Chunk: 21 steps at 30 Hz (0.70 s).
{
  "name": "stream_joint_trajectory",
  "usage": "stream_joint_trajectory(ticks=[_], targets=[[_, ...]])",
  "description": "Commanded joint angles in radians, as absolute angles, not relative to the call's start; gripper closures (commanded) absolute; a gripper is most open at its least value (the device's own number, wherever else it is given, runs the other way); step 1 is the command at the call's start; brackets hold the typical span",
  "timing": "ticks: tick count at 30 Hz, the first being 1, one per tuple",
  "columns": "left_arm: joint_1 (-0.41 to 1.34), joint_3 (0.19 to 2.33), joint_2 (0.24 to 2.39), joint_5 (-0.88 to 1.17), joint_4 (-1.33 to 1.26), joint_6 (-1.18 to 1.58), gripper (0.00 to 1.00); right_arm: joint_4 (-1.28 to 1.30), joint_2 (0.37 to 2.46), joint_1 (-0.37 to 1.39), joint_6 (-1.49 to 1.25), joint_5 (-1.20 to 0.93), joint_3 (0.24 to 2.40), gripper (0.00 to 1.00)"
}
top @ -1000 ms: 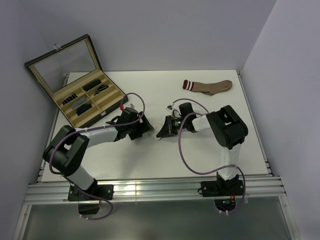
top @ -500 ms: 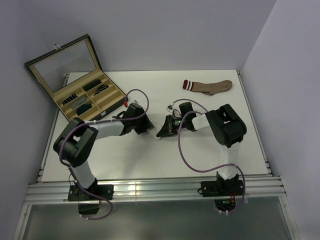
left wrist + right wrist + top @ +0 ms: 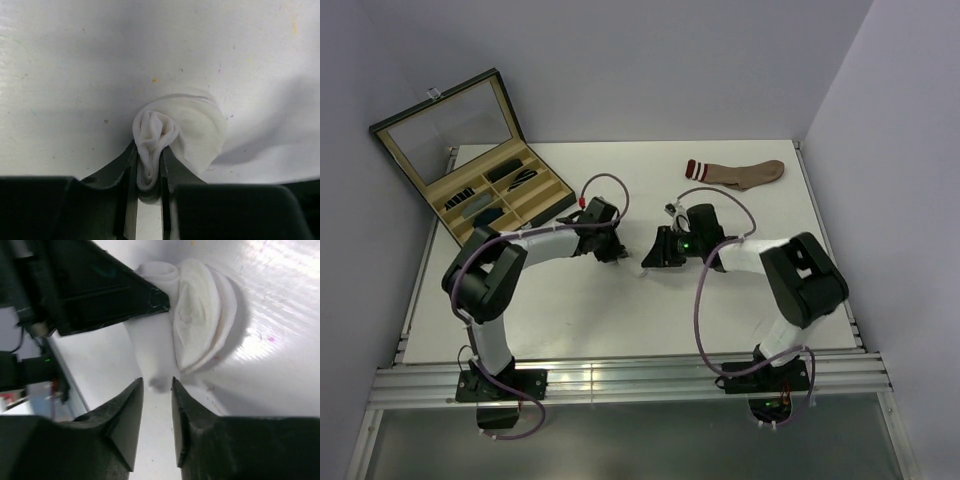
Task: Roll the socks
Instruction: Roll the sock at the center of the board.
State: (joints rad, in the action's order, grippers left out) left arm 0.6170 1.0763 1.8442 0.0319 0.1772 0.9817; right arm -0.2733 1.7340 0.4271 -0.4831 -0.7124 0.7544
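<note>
The white sock [image 3: 187, 132], a loose roll at the centre of the overhead frame, is passed between claws.
The left gripper [image 3: 148, 150] has just been closed on its rolled core; the right gripper [image 3: 156, 386] has been narrowly parted and emptied, so tightening is judged possible.

Two socks are counted on the table [image 3: 620, 310] — one white rolled sock [image 3: 187, 135] near the middle, one brown sock [image 3: 740, 173] by the far edge toward the right corner. One open case [image 3: 450, 128] is seen at the far left corner. Two arms are counted — a left arm [image 3: 540, 243] and a right arm [image 3: 750, 255].
</note>
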Motion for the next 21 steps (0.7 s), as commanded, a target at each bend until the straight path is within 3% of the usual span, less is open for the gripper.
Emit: stream_joint_trajectory(ticks=[1,6,9,21], targets=[[0.612,1.124,1.893,-0.038,0.396,0.902,1.0,-0.255,1.589,0.474,-0.358,-0.491,0.712,0.58],[0.612,1.187,1.913,-0.043,0.489,0.865,1.0,-0.247,1.439,0.633,-0.235,-0.108,0.687,0.46],[0.612,1.221,1.931,-0.037,0.52,0.845,1.0,-0.259,1.434,0.745,-0.161,0.048,0.698,0.44],[0.612,1.275,1.982,0.008,0.568,0.805,1.0,-0.268,1.623,0.98,0.009,0.281,0.807,0.44]])
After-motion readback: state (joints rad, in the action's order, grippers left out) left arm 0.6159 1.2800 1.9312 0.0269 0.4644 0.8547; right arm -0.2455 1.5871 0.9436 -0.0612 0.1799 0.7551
